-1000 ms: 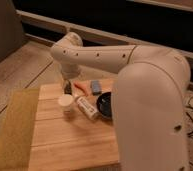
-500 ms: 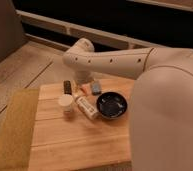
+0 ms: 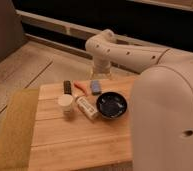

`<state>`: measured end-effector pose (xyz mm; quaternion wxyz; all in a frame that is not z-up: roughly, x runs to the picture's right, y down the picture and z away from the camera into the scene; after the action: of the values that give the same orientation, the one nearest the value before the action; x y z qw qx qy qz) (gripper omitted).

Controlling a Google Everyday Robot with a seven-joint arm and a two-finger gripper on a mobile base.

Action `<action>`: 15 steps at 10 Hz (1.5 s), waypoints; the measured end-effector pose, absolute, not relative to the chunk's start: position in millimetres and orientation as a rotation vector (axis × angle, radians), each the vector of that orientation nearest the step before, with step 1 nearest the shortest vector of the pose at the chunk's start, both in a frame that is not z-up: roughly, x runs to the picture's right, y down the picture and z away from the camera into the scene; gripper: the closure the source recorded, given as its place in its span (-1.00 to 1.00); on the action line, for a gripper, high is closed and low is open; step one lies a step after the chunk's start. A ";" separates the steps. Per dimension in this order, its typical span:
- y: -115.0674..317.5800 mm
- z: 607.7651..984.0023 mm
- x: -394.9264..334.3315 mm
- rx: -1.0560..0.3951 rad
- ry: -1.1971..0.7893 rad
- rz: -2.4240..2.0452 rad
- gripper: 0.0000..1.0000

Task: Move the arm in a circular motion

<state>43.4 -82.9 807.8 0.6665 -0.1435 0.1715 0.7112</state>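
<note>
The arm (image 3: 135, 56) reaches in from the right. Its thick near segment fills the lower right of the view, and a slimmer segment with a row of dark holes runs left to a rounded joint above the table's far edge. From that joint it drops to the gripper (image 3: 101, 74), which hangs just behind the far edge of the table (image 3: 65, 145). The gripper is part open.

The table is pale wooden planks, with an olive mat (image 3: 12, 130) along its left side. It stands on a plank floor, with a dark wall and a pale rail behind.

A dark block (image 3: 67, 86), an orange item (image 3: 81, 87) and a blue-grey pad (image 3: 95, 86) lie in a row near the far edge. Nearer are a white cup (image 3: 65, 102), a white tube (image 3: 86, 107) lying on its side and a black bowl (image 3: 111, 105). The arm's near segment hides the table's right end, just beside the bowl.
</note>
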 end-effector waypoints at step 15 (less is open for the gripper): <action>-23.6 752.1 -106.1 -0.422 0.168 1.164 -0.30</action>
<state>-106.1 -23.6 752.1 0.8112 -0.1975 0.0788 0.5447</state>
